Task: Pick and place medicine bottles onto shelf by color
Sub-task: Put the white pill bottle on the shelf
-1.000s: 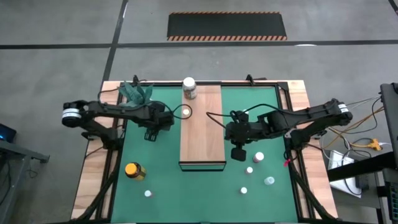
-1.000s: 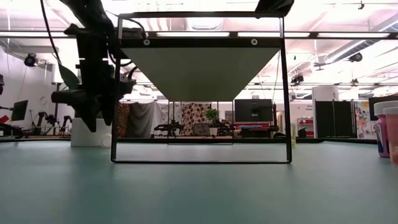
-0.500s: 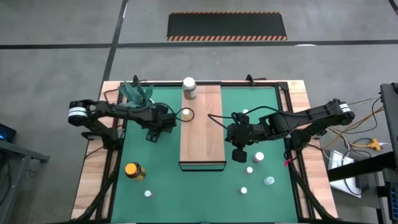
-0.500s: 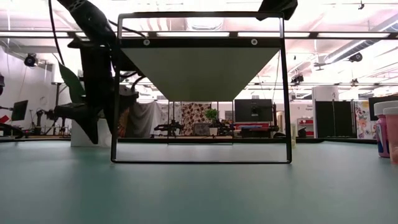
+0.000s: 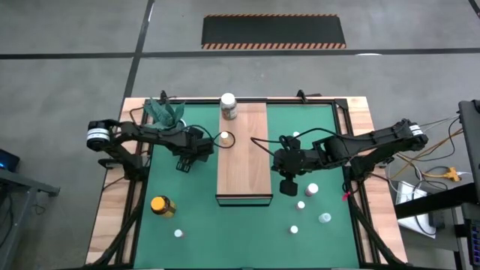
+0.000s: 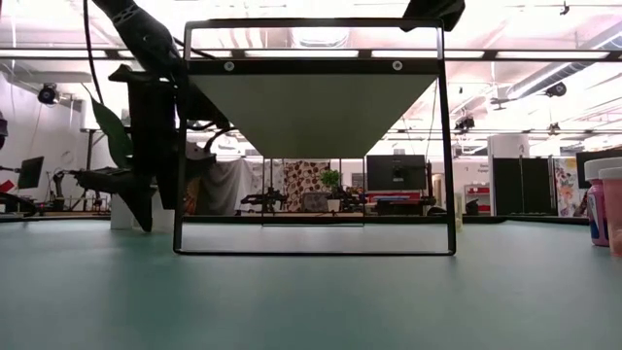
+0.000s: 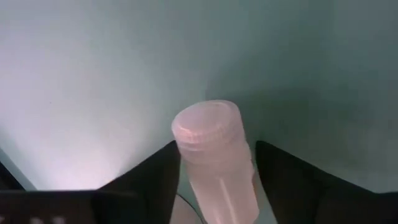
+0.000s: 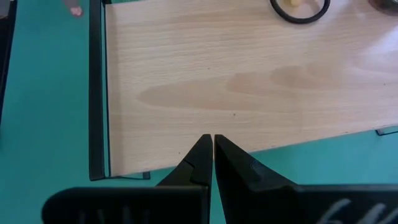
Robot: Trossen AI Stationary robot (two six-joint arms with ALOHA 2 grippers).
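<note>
A pale pink bottle (image 7: 214,168) with a pink cap stands between the fingers of my left gripper (image 7: 217,145), which is low over the green mat (image 5: 169,180) just left of the shelf (image 5: 244,161). The high view hides the bottle under that gripper (image 5: 184,161). My right gripper (image 5: 287,185) hangs shut and empty above the mat at the shelf's right side. A white-lidded jar (image 5: 228,105) and a small bottle (image 5: 223,137) stand on the shelf's far end. An amber jar (image 5: 161,205) stands on the mat near left. My left gripper has the pink bottle between its two fingers, one on each side of the body (image 7: 186,186) below the cap. The fingers come steeply from above. The bottle stands upright with its cap (image 7: 205,124) past the fingertips; the fingers hide its bottom.
Several small bottles (image 5: 312,189) stand on the mat right of the shelf's near end, and one (image 5: 178,233) near the amber jar. A green plant (image 5: 166,111) sits at the far left corner. Two bottles (image 6: 595,199) stand at the low view's right edge.
My left gripper has sunk toward the mat beside the shelf's left side. In the low view its fingertips now stand close above the surface. The right arm has kept still.
</note>
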